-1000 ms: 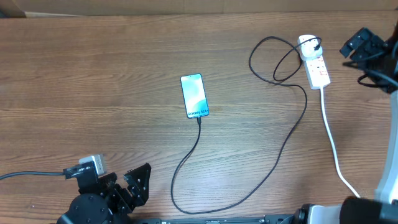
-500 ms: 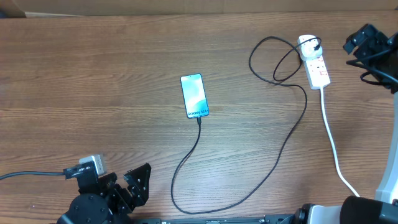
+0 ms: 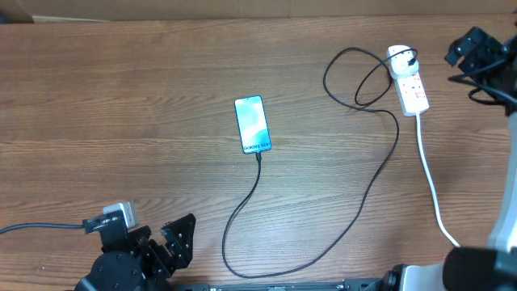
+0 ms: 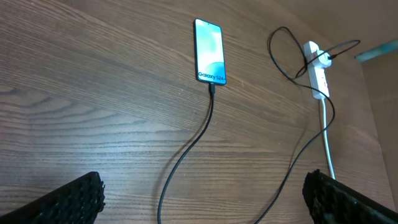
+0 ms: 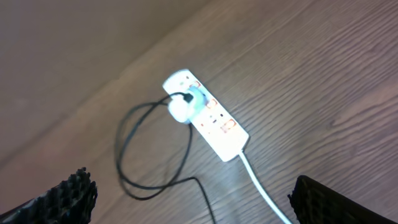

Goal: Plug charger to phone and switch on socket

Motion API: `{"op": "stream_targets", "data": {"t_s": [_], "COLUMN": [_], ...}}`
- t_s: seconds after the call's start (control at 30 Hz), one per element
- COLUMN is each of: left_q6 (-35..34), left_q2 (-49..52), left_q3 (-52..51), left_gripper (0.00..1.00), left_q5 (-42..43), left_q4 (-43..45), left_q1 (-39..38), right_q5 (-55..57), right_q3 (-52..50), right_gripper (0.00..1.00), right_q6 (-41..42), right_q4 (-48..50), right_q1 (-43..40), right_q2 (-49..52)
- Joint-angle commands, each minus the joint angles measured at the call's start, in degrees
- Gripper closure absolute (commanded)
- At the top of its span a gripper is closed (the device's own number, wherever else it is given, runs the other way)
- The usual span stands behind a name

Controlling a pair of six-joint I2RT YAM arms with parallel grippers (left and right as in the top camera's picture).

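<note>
Black cable (image 3: 258, 166) seems already plugged into the near edge of the phone (image 3: 252, 124) at mid-table, its other end in the white power strip (image 3: 408, 81) far right. The switch looks like what's left, though its state is unreadable. One of each. The left gripper (image 4: 205, 202) and right gripper (image 5: 196, 205) hang with fingers spread wide, holding nothing.

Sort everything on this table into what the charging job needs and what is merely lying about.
Job: phone; charger cable, its tip at the phone's bottom edge; socket strip with its white lead.
Lying about: no loose item shows, just the wooden table.
</note>
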Motion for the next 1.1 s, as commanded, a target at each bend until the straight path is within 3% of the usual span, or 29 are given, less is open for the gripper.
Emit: {"op": "stream_targets", "data": {"t_s": [0.0,0.63,1.07], "left_q6": [-1.0,-1.0,-1.0], "left_q2": [-0.3,-0.3,-0.3], "left_q3": [-0.4,-0.4,-0.4], "left_gripper": [0.01,0.00,0.00], "left_q5": [-1.0,-1.0,-1.0], "left_q4": [-0.2,-0.2,-0.2], "left_q1": [-0.4,-0.4,-0.4], "right_q5": [0.9,8.2,10.0], "right_q3": [1.5,2.9,2.8], "right_gripper": [0.00,0.00,0.00], "right_q6": [-2.7,-4.2,-4.9], "right_q4": [0.2,19.4,23.9], "right_q1": [-0.8,-2.0,-2.0], "right_q2": [7.1,28.3,36.3]}}
